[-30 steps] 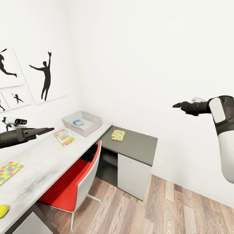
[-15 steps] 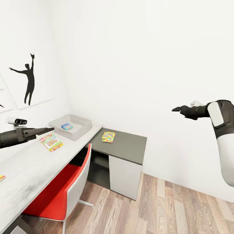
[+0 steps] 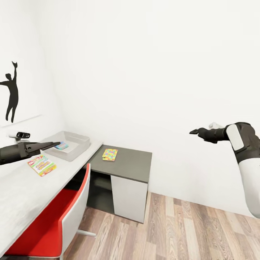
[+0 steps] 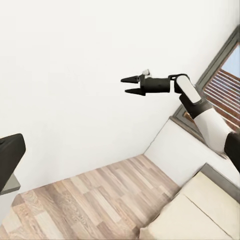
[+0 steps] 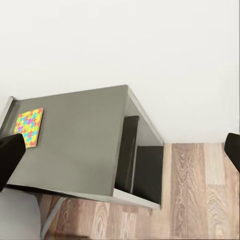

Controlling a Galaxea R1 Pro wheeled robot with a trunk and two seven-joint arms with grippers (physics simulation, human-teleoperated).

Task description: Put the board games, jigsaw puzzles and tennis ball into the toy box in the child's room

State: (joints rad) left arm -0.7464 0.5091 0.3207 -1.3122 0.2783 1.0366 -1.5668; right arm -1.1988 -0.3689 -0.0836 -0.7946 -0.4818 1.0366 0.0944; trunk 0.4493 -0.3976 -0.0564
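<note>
Well, the table (image 3: 21, 187) runs from seven o'clock toward the dark cabinet (image 3: 126, 164) at centre. At nine o'clock on it sits the toy box (image 3: 74, 146) with a blue board game (image 3: 61, 145) inside; a green-white board game (image 3: 42, 165) lies just beside it, and a jigsaw puzzle (image 3: 109, 154) rests on the cabinet. Both arms hang empty: left and right grippers (image 4: 129, 85) spread.

My head view pans right: toy box (image 3: 68, 145), table (image 3: 21, 191) slide left; more floor (image 3: 187, 231) appears.
</note>
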